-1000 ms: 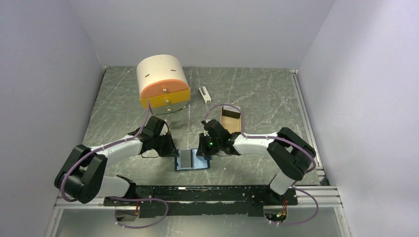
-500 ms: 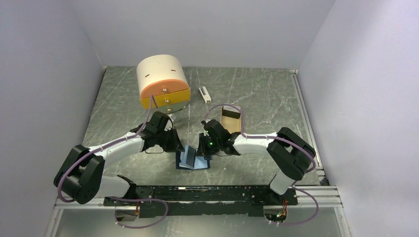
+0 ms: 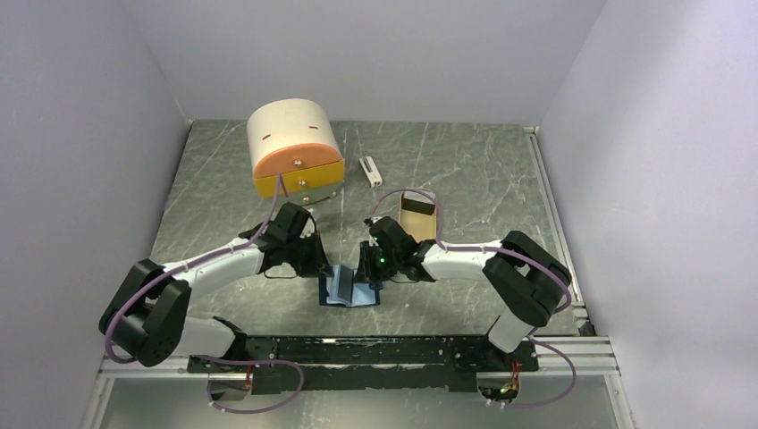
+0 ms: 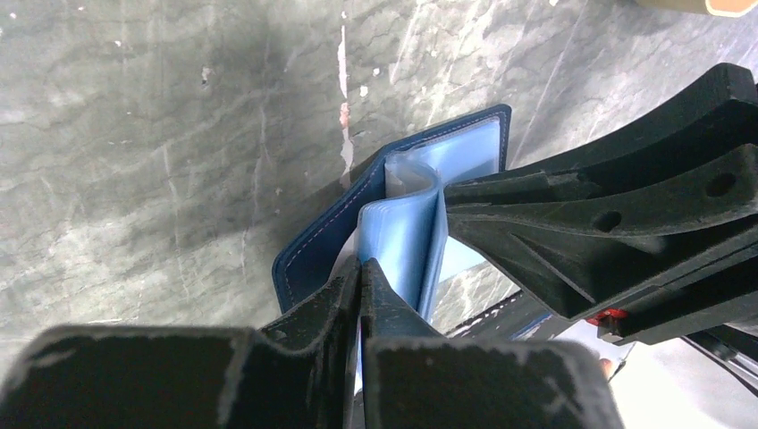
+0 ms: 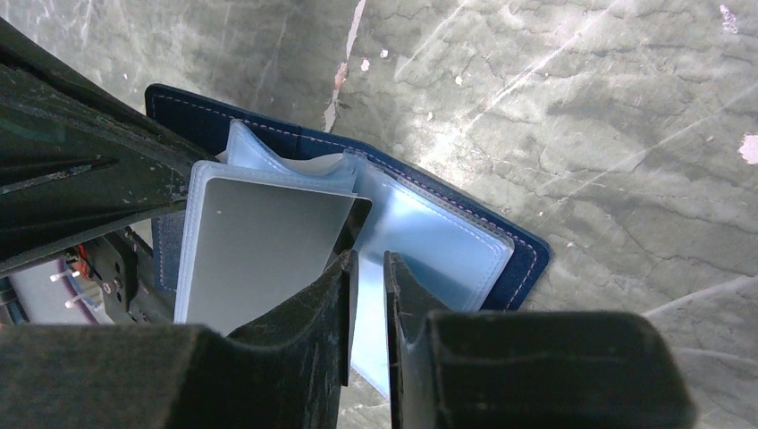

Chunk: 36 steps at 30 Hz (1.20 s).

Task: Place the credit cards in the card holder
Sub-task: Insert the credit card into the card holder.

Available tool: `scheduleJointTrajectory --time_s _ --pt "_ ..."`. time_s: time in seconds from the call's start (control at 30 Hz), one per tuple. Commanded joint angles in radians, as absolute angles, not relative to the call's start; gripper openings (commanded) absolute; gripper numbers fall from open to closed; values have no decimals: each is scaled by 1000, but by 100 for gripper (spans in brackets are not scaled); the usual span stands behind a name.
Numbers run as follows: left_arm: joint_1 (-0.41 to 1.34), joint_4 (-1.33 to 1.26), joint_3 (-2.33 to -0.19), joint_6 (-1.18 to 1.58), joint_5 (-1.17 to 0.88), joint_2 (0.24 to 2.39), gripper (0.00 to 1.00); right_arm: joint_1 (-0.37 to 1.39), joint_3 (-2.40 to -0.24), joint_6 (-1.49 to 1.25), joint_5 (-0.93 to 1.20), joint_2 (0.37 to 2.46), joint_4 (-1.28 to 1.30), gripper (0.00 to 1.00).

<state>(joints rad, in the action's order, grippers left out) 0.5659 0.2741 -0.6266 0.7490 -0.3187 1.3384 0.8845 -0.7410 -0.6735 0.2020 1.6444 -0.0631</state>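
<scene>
The navy card holder (image 3: 350, 295) lies open on the table between both arms, light-blue plastic sleeves inside. My left gripper (image 3: 329, 268) is shut on the edge of one sleeve (image 4: 404, 234) and holds it up on edge (image 4: 360, 268). In the right wrist view that raised sleeve holds a pale grey credit card (image 5: 268, 246). My right gripper (image 5: 369, 259) rests on the flat sleeves of the holder's right half (image 5: 447, 255), jaws a narrow gap apart with nothing between them. It also shows in the top view (image 3: 366, 266).
A cream and orange round drawer box (image 3: 295, 147) stands at the back left. A small white bar (image 3: 369, 170) lies behind centre. An open tan tin (image 3: 417, 214) sits just behind my right gripper. My right gripper's black body (image 4: 617, 223) crowds the left wrist view.
My left gripper has lifted the sleeve with the card from flat to standing on edge, moving slightly up and right. The right gripper has stayed on the holder.
</scene>
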Motion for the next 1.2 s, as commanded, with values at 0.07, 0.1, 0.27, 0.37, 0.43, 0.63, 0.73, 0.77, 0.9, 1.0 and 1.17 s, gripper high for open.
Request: scheduleJointTrajectory --time_s 0.07,0.1,0.27,0.37,0.43,0.63,0.73,0.77,0.9,1.0,1.17 --pt "575 350 -667 776 -255 1279 11 881 -709 -670 182 1645 -52 21" --pt "576 351 -668 778 -258 1268 11 881 -708 -670 182 1644 -52 21" --pt "577 319 -668 789 -320 1240 11 882 -707 -674 186 1649 -58 21" --pt "577 334 -673 791 -312 1234 11 882 -707 -672 187 1649 -58 21" --pt "577 341 -674 792 -299 1224 12 881 -705 -673 186 1647 -58 21" --pt "578 362 -688 791 -294 1203 16 881 -704 -672 188 1649 -58 20" --pt "579 346 -689 795 -316 1185 18 881 -707 -672 189 1652 -58 20" --pt "580 334 -687 799 -331 1180 19 882 -707 -672 189 1652 -58 20" --pt "580 295 -677 806 -363 1177 18 881 -712 -669 187 1653 -53 20" --pt "580 320 -675 799 -322 1205 18 881 -713 -669 188 1653 -51 20" --pt "580 298 -631 795 -305 1228 22 882 -709 -668 189 1648 -49 20"
